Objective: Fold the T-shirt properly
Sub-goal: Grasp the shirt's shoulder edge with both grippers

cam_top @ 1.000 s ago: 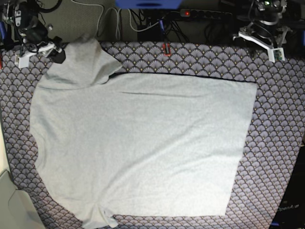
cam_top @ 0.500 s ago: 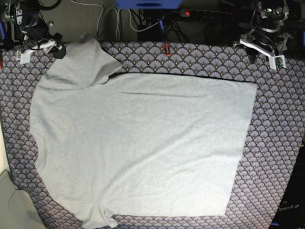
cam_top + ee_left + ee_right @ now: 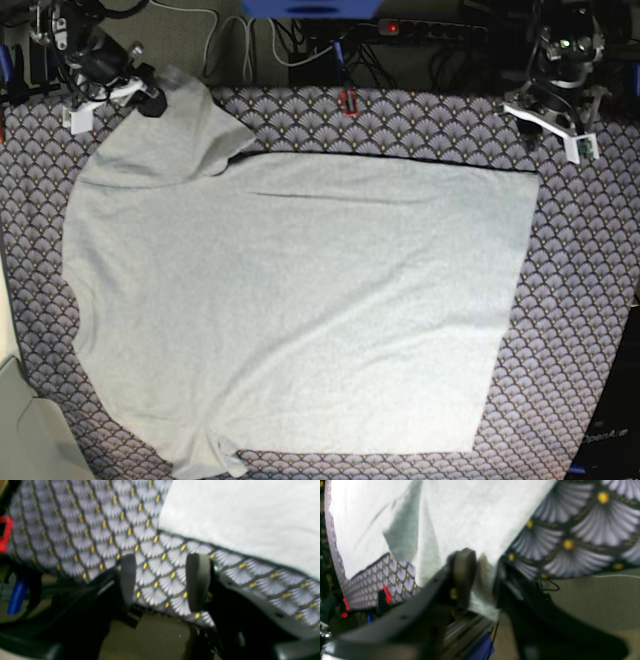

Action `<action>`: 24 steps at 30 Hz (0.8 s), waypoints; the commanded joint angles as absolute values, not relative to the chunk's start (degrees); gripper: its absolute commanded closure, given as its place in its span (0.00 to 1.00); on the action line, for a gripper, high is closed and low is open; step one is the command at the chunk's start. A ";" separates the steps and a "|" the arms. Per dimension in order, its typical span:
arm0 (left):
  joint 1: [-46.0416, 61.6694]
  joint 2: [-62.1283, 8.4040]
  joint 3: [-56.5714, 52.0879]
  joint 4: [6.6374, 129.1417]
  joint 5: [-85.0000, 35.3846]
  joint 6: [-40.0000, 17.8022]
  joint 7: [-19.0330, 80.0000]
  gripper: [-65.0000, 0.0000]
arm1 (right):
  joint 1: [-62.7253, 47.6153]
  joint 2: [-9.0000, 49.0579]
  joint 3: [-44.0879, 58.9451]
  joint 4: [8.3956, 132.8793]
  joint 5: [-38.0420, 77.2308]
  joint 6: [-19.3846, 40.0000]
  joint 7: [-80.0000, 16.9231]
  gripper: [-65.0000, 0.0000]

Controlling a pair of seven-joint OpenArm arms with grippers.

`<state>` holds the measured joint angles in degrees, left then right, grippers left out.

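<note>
The light grey T-shirt lies spread flat and plain side up over most of the table. One sleeve points to the far left corner. My right gripper is at that sleeve's tip. In the right wrist view its jaws stand close together with grey sleeve fabric pinched between them. My left gripper hovers at the far right, just beyond the shirt's corner. Its fingers are wide apart over bare tablecloth, with nothing between them.
The purple-grey fan-patterned tablecloth covers the table around the shirt. A small red clip sits at the far edge. Behind it are cables and a power strip. A pale object stands at the near left corner.
My right gripper moved right along the far edge onto the sleeve tip, and its jaws closed on the fabric. My left gripper sank slightly toward the table and stayed open.
</note>
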<state>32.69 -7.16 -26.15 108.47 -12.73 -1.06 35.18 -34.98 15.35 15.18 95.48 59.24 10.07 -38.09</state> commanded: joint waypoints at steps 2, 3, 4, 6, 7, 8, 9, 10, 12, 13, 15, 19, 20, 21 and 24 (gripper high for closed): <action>31.16 -7.60 -26.51 108.18 -12.97 -0.75 33.89 0.51 | -35.56 15.69 15.43 95.52 59.91 10.07 -37.85 1.00; 30.20 -7.60 -26.51 107.56 -12.97 -0.75 33.89 0.51 | -35.56 15.69 15.43 95.08 59.91 10.07 -37.85 1.00; 29.41 -7.60 -26.42 106.86 -12.97 -0.75 33.89 0.51 | -35.47 15.69 15.43 94.64 59.91 10.07 -37.85 1.00; 28.18 -7.52 -26.42 105.10 -12.97 -0.75 33.89 0.51 | -35.47 15.69 15.43 93.76 59.91 10.07 -37.85 1.00; 27.21 -7.52 -26.42 104.22 -12.97 -0.75 33.80 0.51 | -35.47 15.69 15.43 93.41 59.91 10.07 -37.85 1.00; 26.15 -7.43 -26.42 103.43 -12.97 -0.75 33.80 0.51 | -35.47 15.69 15.43 93.23 59.91 10.07 -37.85 1.00; 25.19 -7.43 -26.42 102.46 -12.97 -0.75 33.80 0.51 | -35.47 15.69 15.43 93.23 59.91 10.07 -37.85 1.00; 24.04 -7.43 -26.42 101.32 -12.97 -0.75 33.63 0.51 | -35.47 15.69 15.43 93.23 59.91 10.07 -37.85 1.00; 21.67 -7.25 -26.42 98.68 -12.97 -0.75 33.54 0.51 | -35.47 15.69 15.43 93.23 59.91 10.07 -37.85 1.00; 20.88 -7.25 -26.42 97.54 -12.97 -0.75 33.45 0.51 | -35.47 15.69 15.43 93.23 59.91 10.07 -37.85 1.00; 19.65 -7.16 -26.42 95.69 -13.05 -0.75 33.27 0.51 | -35.47 15.78 15.43 93.23 59.91 10.07 -37.85 1.00; 17.27 -6.99 -26.42 93.58 -13.05 -0.75 33.27 0.51 | -35.47 15.87 15.43 93.23 59.91 10.07 -37.85 1.00; 16.84 -6.99 -26.42 93.14 -13.05 -0.75 33.27 0.51 | -35.47 15.87 15.43 93.23 59.91 10.07 -37.85 1.00; 16.48 -6.99 -26.42 92.70 -13.05 -0.75 33.27 0.51 | -35.47 15.96 15.43 93.23 59.91 10.07 -37.85 1.00; 15.60 -6.99 -26.42 90.77 -13.05 -0.75 33.19 0.51 | -35.47 15.96 15.43 93.23 59.91 10.07 -37.85 1.00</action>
<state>15.77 -6.59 -26.15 90.00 -13.15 -0.93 34.09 -34.94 15.40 15.25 93.14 60.53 10.74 -37.01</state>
